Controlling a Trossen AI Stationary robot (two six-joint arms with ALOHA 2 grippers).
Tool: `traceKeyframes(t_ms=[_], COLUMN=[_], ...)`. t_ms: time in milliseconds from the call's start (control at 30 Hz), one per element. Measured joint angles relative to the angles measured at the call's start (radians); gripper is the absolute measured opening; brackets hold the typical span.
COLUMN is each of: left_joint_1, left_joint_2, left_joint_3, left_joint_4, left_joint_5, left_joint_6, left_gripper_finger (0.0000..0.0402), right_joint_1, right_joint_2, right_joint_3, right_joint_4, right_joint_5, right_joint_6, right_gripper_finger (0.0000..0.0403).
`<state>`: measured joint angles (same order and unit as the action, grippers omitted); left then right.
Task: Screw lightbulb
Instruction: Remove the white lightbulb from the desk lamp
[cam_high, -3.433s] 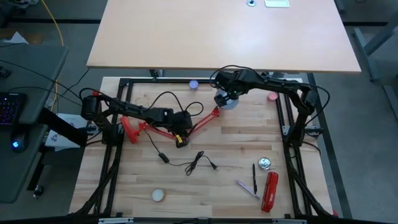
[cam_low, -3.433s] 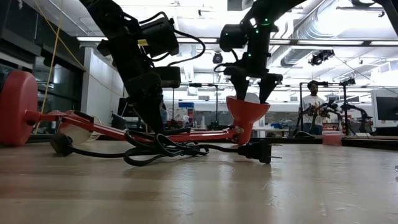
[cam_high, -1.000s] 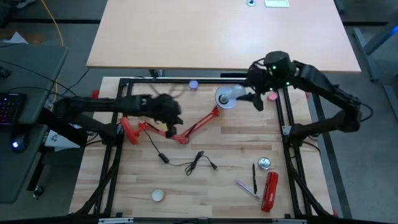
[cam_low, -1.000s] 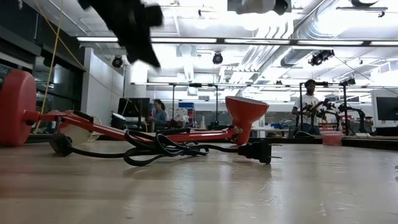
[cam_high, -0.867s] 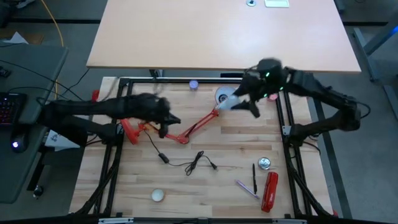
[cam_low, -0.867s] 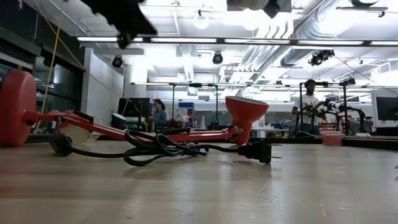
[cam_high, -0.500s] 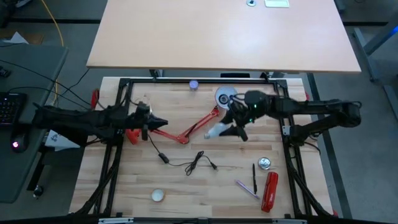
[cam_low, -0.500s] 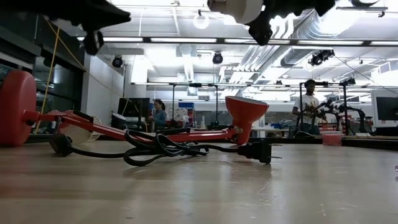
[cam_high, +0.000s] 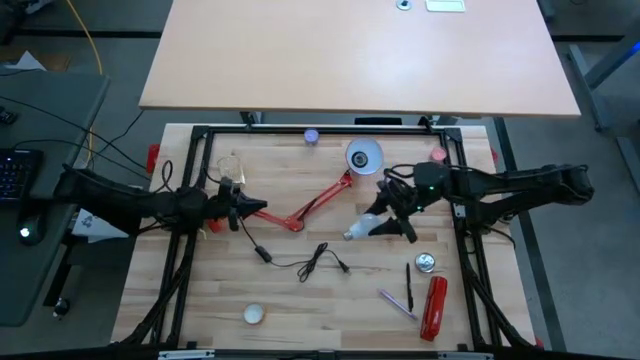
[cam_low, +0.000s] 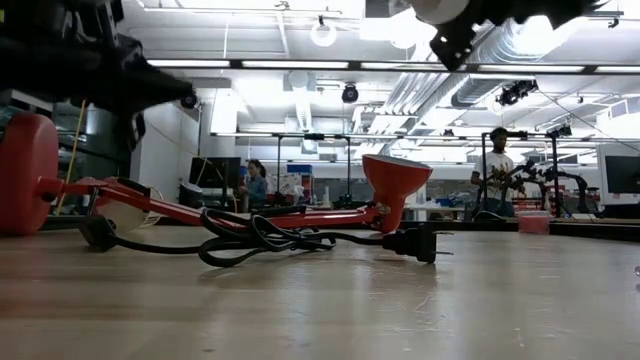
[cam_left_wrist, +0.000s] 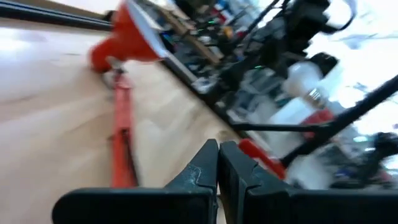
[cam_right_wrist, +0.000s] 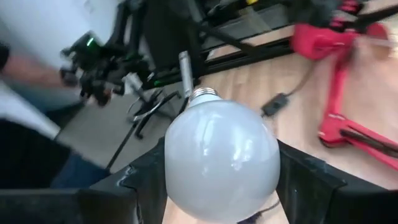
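The red lamp (cam_high: 300, 212) lies on the table, its round base (cam_low: 25, 172) at the left and its shade (cam_high: 362, 157) at the far middle, opening upward (cam_low: 397, 180). The white lightbulb (cam_high: 358, 231) hangs in the air near the table's middle, between the fingers of my right gripper (cam_high: 378, 224), on the near side of the shade. My left gripper (cam_high: 258, 207) is shut and empty, pointing toward the right edge above the lamp's jointed arm (cam_left_wrist: 121, 143), close to the base. My right gripper pinches the bulb's round glass (cam_right_wrist: 221, 158) between its two fingers (cam_right_wrist: 305, 177), one on each side. The fingers come from the table's right, nearly level. The bulb is lifted clear, its grey screw base (cam_right_wrist: 202, 94) pointing away from the gripper toward the left.
A black cord with a plug (cam_high: 312, 262) lies near the middle. A cream ball (cam_high: 255, 314) sits near the front edge. Pens (cam_high: 408, 285), a silver disc (cam_high: 427, 262) and a red object (cam_high: 435, 305) lie at the near right. People (cam_low: 497, 165) stand in the room behind.
My right gripper has carried the bulb from the mouth of the lamp's shade toward the table's near edge and up. My left gripper has drawn back toward the left edge, risen higher and turned to point level, staying shut. The lamp has not moved.
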<state>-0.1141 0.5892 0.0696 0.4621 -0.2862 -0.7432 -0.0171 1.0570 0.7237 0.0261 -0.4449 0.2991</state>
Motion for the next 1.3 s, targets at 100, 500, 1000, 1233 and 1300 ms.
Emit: traceKeyframes(t_ms=[100, 500, 1000, 1233, 1300], left_joint_1=[0.012, 0.069, 0.069, 0.069, 0.069], left_joint_2=[0.000, 0.006, 0.013, 0.014, 0.014], left_joint_3=[0.000, 0.000, 0.000, 0.000, 0.000], left_joint_4=[-0.064, -0.142, -0.182, -0.180, -0.183], left_joint_5=[-0.063, -0.119, -0.124, -0.126, -0.126], left_joint_6=[0.035, 0.189, 0.293, 0.259, 0.238], left_gripper_finger=[0.0000, 0.0000, 0.0000, 0.0000, 0.0000], right_joint_1=[0.011, 0.033, 0.103, 0.096, 0.096], right_joint_2=[-0.076, -0.061, 0.132, 0.138, 0.138], right_joint_3=[-0.059, -0.293, -0.389, -0.388, -0.388], right_joint_4=[0.010, 0.550, 0.517, 0.411, 0.366], right_joint_5=[0.097, 0.758, 0.510, 0.472, 0.460], right_joint_6=[0.067, 0.091, 0.088, -0.005, -0.006], right_gripper_finger=[0.0237, 0.0237, 0.0237, 0.0237, 0.0237])
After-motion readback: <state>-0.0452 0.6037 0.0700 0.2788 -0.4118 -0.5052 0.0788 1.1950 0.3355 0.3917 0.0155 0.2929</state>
